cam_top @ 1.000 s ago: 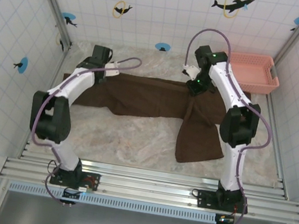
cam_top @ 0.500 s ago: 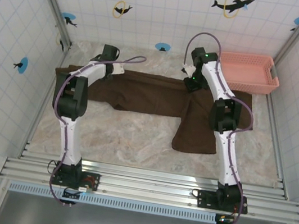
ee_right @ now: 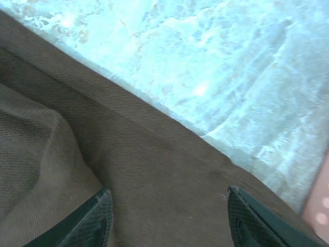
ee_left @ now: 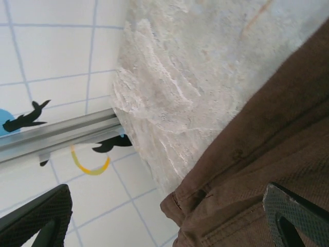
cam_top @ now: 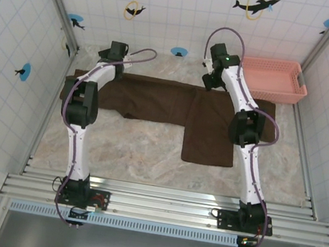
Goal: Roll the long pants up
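Table point(cam_top: 141, 151), pale marbled, runs out ahead of both my bases; long pants point(cam_top: 155, 100) lie flat across its far part, a dark brown band spanning from under my left gripper point(ee_left: 164, 218) to past my right gripper point(ee_right: 172, 221), with one broad flap reaching back toward my bases beside the right arm.

Both arms stretched well forward, elbows low, wrists tipped down at the band's far edge; right arm angles inward from its base, left arm runs nearly straight.

Pink basket point(cam_top: 278, 79) sits just right of my right wrist.

Left jaws spread wide, a hemmed corner of cloth below them, nothing clamped; right jaws apart above flat cloth, gripping nothing.
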